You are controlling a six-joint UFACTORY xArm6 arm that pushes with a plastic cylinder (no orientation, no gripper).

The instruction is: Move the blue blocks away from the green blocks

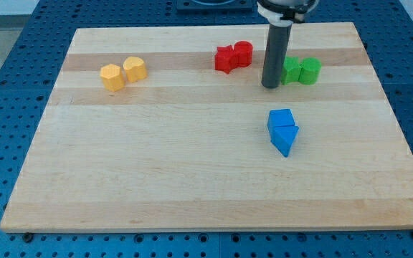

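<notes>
Our tip [270, 86] sits just left of the green blocks [300, 71]; the blue blocks [283, 130] lie just below it; it grips nothing.

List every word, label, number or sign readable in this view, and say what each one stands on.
None: no readable text anywhere.
The wooden board, the blue blocks, the green blocks, the red blocks, the yellow blocks and the rod above my tip are all unmarked.

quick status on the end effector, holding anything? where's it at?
No gripper, nothing held: my tip is on the board, just left of the green blocks, above the blue blocks, clear of the blue ones.
</notes>
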